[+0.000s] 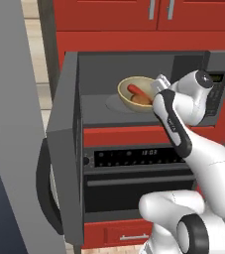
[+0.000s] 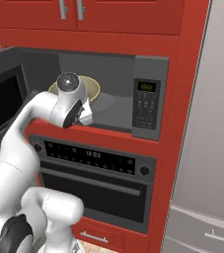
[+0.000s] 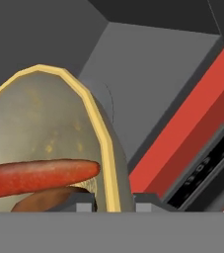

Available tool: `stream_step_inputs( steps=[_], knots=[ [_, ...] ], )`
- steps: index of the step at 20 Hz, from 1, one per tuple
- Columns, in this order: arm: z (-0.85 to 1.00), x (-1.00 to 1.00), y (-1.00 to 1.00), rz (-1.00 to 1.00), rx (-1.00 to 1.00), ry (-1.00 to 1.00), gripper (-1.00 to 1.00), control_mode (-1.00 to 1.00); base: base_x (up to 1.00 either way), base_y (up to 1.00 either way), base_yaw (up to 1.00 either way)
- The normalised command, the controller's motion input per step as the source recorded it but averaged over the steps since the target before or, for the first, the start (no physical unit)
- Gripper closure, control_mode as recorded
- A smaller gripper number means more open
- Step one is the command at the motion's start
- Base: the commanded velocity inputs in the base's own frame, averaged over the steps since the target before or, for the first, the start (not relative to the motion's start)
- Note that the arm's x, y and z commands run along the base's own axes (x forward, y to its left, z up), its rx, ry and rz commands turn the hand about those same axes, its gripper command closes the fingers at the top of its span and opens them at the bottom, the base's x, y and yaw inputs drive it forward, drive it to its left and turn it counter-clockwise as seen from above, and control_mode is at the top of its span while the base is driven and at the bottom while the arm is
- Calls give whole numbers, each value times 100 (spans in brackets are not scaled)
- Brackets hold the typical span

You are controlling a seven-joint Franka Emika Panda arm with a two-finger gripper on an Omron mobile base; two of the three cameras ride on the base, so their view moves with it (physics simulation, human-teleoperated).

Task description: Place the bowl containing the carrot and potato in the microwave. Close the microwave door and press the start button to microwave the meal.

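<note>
Hand pinching rim of bowl with carrot and potato, inside microwave but unreleased; microwave door open, start unpressed.

Bowl w/ carrot inside open microwave, gripper at its rim.
</note>
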Motion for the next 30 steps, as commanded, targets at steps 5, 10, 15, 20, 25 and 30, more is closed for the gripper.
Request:
stream_step_inputs(
  steps=[5, 10, 15, 20, 25, 30],
  knots=[
    [-5, 45, 0, 0, 0, 0, 100, -100, 0, 0, 0],
    [-9, 45, 0, 0, 0, 0, 100, -100, 0, 0, 0],
    [-23, 42, 0, 0, 0, 0, 100, -100, 0, 0, 0],
    [-39, 39, 0, 0, 0, 0, 100, -100, 0, 0, 0],
    [-23, 42, 0, 0, 0, 0, 100, -100, 0, 0, 0],
    [0, 54, 0, 0, 0, 6, 100, -100, 0, 0, 0]
  ],
)
